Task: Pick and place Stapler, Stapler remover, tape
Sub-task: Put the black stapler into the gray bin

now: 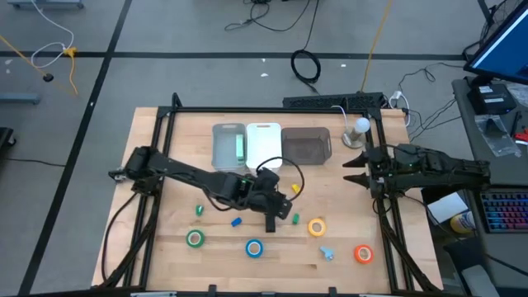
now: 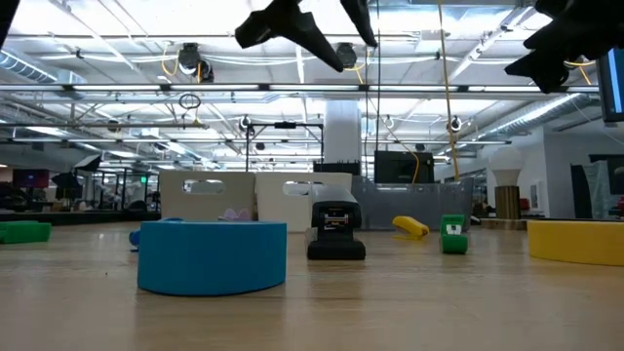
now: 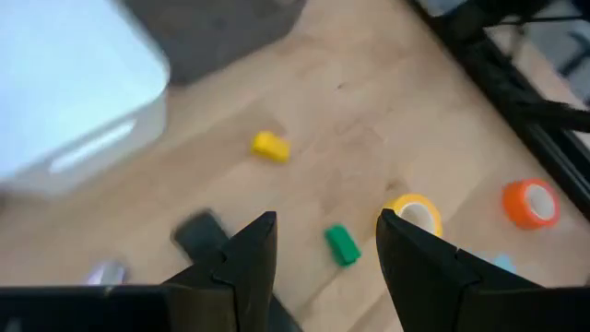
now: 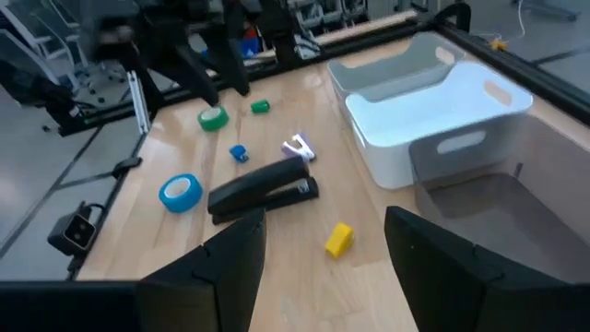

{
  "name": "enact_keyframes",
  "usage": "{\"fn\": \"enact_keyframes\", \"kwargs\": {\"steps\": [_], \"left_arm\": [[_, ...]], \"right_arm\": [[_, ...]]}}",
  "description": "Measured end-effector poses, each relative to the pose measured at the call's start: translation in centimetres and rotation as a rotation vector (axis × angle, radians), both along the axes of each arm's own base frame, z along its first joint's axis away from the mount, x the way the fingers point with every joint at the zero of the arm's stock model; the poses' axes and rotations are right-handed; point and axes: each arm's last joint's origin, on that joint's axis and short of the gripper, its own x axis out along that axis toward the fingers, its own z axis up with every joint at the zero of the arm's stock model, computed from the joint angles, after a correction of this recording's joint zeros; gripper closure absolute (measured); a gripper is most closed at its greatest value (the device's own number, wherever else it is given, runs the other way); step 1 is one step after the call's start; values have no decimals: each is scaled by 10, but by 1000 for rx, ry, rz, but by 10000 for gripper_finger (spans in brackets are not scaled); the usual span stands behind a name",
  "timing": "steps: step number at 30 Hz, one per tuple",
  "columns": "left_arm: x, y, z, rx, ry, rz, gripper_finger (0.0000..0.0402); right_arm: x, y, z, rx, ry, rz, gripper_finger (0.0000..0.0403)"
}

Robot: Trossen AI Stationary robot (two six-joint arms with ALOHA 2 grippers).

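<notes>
"Where is your left claw (image 3: pixel 321 242)?"
"Up over the black stapler (image 1: pixel 273 216), fingers apart, nothing in it."
"The tape?"
"The yellow roll (image 1: pixel 318 227) lies on the table (image 1: pixel 165 165) nearby."

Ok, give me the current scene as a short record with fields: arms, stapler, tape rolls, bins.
left gripper: open, empty, above the table's middle, over the stapler
right gripper: open, empty, waiting at the right edge
stapler: black, lying on the table
tape rolls: green, blue, yellow, orange, all on the table
bins: three at the far side
</notes>
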Motion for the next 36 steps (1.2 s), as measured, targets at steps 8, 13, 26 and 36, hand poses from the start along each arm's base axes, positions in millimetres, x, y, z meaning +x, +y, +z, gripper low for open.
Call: {"fn": "enact_keyframes", "kwargs": {"steps": [8, 13, 26, 36], "left_arm": [[6, -4, -11, -220, 27, 185, 216], [6, -3, -26, -269, 86, 288, 216], [22, 7, -66, -377, 200, 366, 216], [22, 8, -76, -381, 236, 414, 216]], "right_arm": [[-4, 2, 1, -2, -24, 62, 188], [-6, 2, 2, -2, -38, 80, 188], [-9, 2, 3, 0, -53, 79, 188], [-9, 2, 3, -3, -55, 80, 188]]}}
